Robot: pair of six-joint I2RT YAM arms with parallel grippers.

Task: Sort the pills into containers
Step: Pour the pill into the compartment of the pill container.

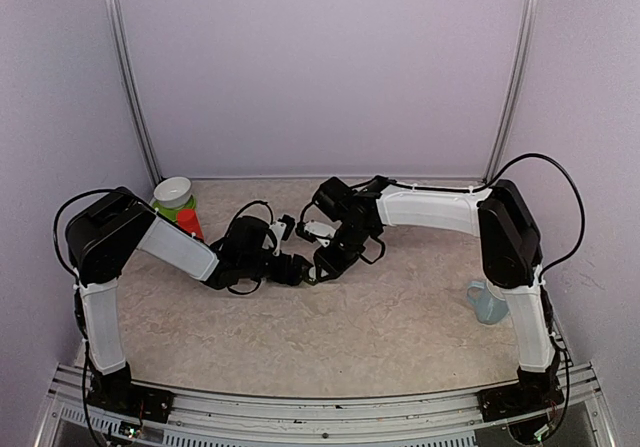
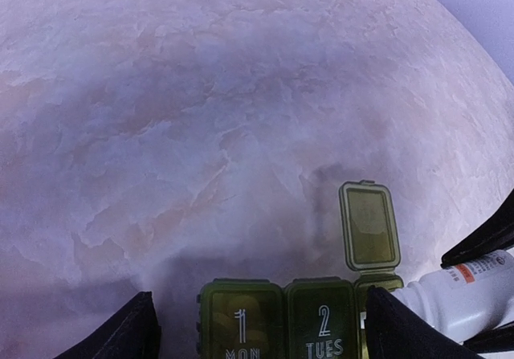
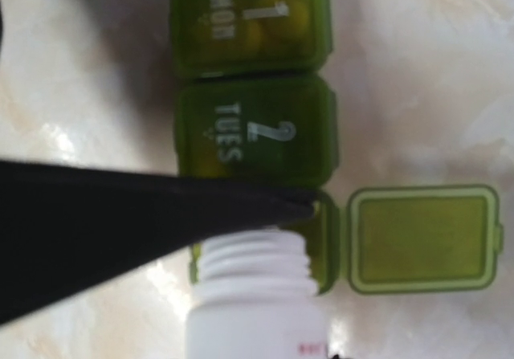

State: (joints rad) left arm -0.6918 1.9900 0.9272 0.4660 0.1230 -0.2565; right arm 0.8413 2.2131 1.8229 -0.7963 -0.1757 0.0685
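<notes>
Containers (image 2: 281, 320) run lengthwise between spread left gripper (image 2: 259, 296); right gripper (image 3: 315, 280) clamps bottle (image 3: 253, 315).

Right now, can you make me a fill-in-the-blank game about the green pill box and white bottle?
The green plastic pill box has ___ compartments. The lid numbered 1 reads ___. The lid numbered 2 reads ___. The white plastic bottle points its mouth at the compartment whose lid is ___.
Answers: three; MON; TUES; open.

top: high, near edge, whole table (image 1: 400, 327) | left wrist: low, oblique | right wrist: close, overhead | shared: containers (image 3: 253, 134)
</notes>
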